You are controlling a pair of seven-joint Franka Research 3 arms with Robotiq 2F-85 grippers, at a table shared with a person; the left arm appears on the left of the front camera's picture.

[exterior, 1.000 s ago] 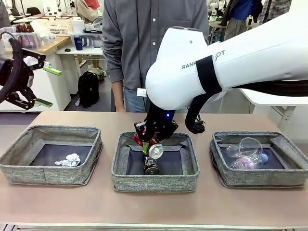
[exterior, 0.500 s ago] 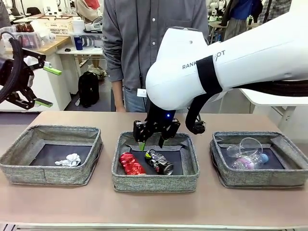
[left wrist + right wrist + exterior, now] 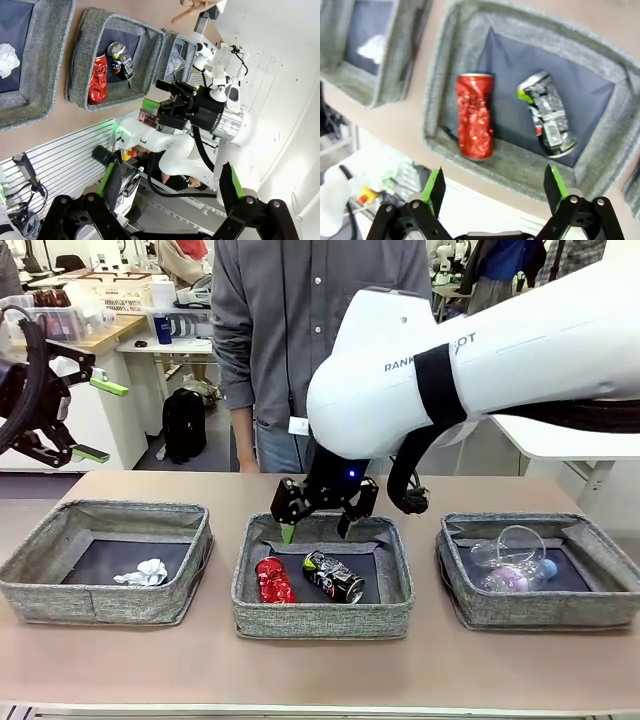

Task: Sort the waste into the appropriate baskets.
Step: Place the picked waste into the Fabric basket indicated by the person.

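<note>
My right gripper (image 3: 318, 527) hangs open and empty just above the middle basket (image 3: 322, 614). Inside that basket, side by side on its dark bottom, lie a red crushed can (image 3: 272, 580) and a dark black-silver crushed can (image 3: 334, 577). The right wrist view looks straight down on them, with the red can (image 3: 475, 116) left of the dark can (image 3: 547, 116) and the open gripper (image 3: 495, 187) apart from both. Crumpled white paper (image 3: 141, 572) rests in the left basket (image 3: 100, 602). A clear cup (image 3: 513, 542) and a bottle (image 3: 518, 578) lie in the right basket (image 3: 540, 610). Raised at the far left, my left gripper (image 3: 100, 420) is open and empty.
A person (image 3: 290, 340) in a grey shirt stands at the far edge behind the middle basket. My bulky white right arm (image 3: 480, 350) reaches across from the right above the table. Bare table runs along the front of the three baskets.
My right gripper let go of the red can, which dropped into the middle basket beside the dark can. The dark can tipped over flat, and the gripper opened wide and rose slightly.
</note>
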